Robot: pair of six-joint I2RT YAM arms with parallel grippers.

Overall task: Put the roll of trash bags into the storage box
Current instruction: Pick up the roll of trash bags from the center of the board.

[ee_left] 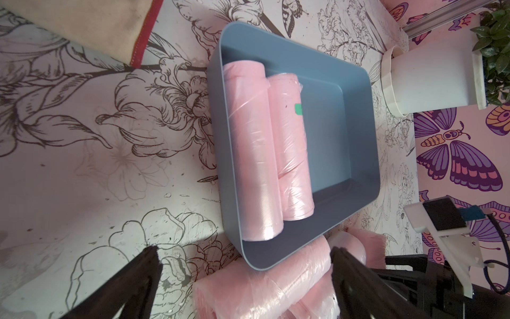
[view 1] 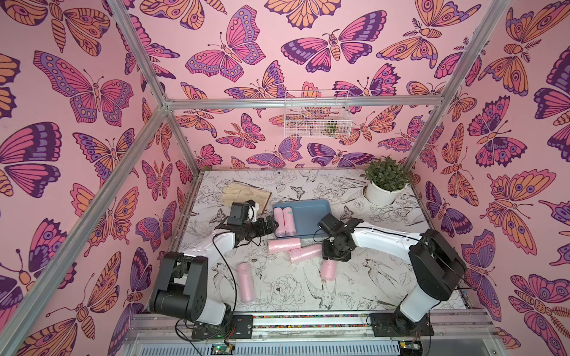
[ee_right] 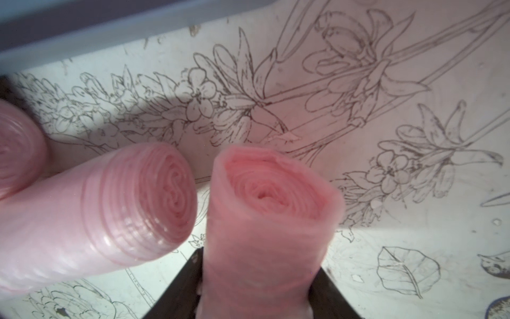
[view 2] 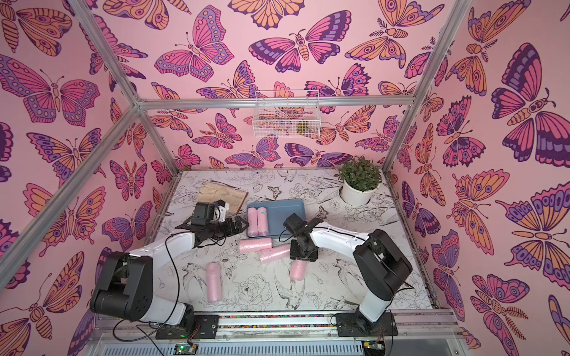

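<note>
The slate-blue storage box [view 1: 311,215] [view 2: 283,212] [ee_left: 331,143] lies mid-table with two pink rolls [view 1: 284,220] side by side at its left end. In front of the box my right gripper [view 1: 331,260] [ee_right: 259,259] points down, shut on a pink roll of trash bags [ee_right: 270,221] [view 1: 328,269] [view 2: 297,269]; the black fingers press both its sides. The roll's lower end is at the table. My left gripper [view 1: 271,226] [ee_left: 244,250] stands wide open at the box's near left corner, above a loose roll [ee_left: 262,287], holding nothing.
Loose pink rolls lie in front of the box [view 1: 283,245] [view 1: 305,253], one close beside the held roll [ee_right: 110,210], and another nearer the front [view 1: 246,282]. A beige glove [view 1: 243,194] lies back left, a potted plant [view 1: 385,182] back right. A white wire basket [view 1: 316,118] hangs on the wall.
</note>
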